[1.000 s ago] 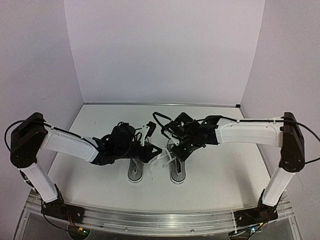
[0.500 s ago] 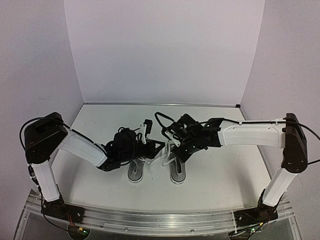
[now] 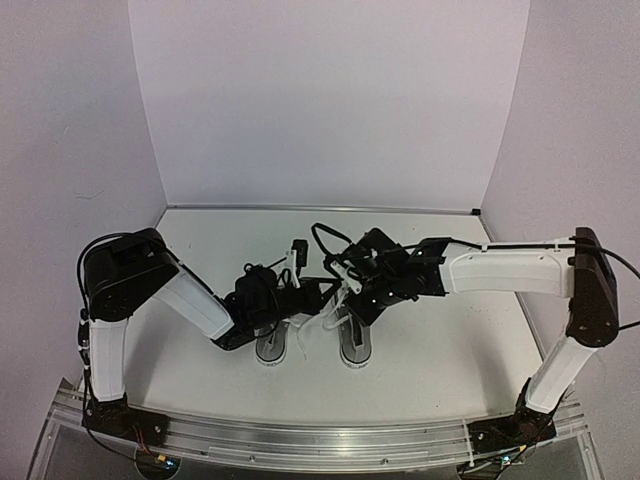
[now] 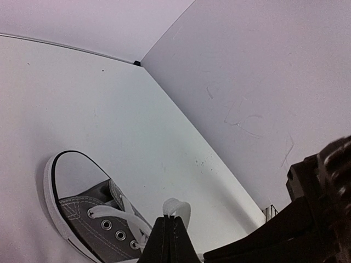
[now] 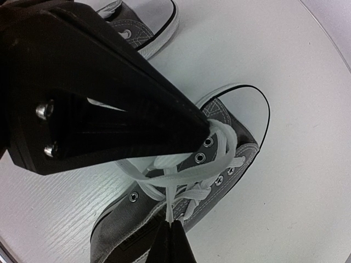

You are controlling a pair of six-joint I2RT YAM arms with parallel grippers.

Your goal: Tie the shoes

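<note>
Both arms reach inward, wrists nearly meeting in the middle, the left folded sharply at its elbow. The left hand (image 4: pixel 169 239) has its fingers pressed together, pinching a lace loop (image 4: pixel 176 207). The right hand (image 5: pixel 169 234) is likewise clamped on a lace strand (image 5: pixel 168 201).

Inside a robotics lab's test cell: a left arm (image 3: pixel 195 300) and a right arm (image 3: pixel 500 268), white-shelled with black joints, are bolted to an aluminium rail (image 3: pixel 320 437) at the near edge of a white bench (image 3: pixel 450 340). Plain pale walls (image 3: pixel 330 110) box the bench in on three sides (a booth, not a room). Black cables (image 3: pixel 318 232) loop off the arms, and the shoes (image 3: pixel 355 348) stand on the bench.
</note>
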